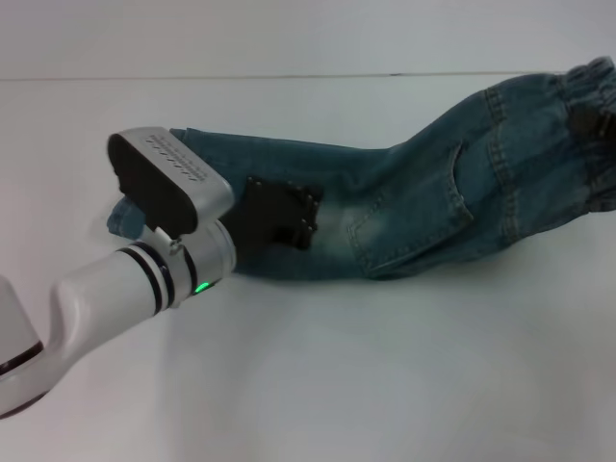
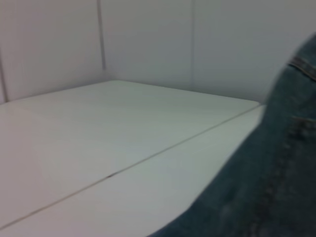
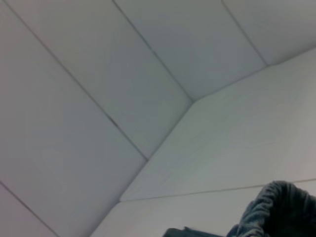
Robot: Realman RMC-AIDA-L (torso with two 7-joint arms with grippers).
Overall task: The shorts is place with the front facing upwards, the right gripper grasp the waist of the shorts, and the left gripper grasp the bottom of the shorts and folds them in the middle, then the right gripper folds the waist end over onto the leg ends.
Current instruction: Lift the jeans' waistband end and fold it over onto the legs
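The blue-green denim shorts [image 1: 433,197] stretch across the table, doubled lengthwise, with a stitched pocket [image 1: 414,226] facing up. The leg ends [image 1: 125,217] peek out at the far left under my left arm. My left gripper [image 1: 289,217], black on a silver wrist with a green light, rests on the leg part of the shorts. Denim [image 2: 266,187] fills the corner of the left wrist view. The gathered waist [image 1: 587,91] is at the far right edge, where my black right gripper [image 1: 589,123] is shut on it. The crinkled waist [image 3: 276,210] also shows in the right wrist view.
The white table [image 1: 337,375] spreads in front of the shorts. A thin seam [image 1: 289,76] runs across the table at the back, and pale wall panels [image 3: 98,74] stand behind it.
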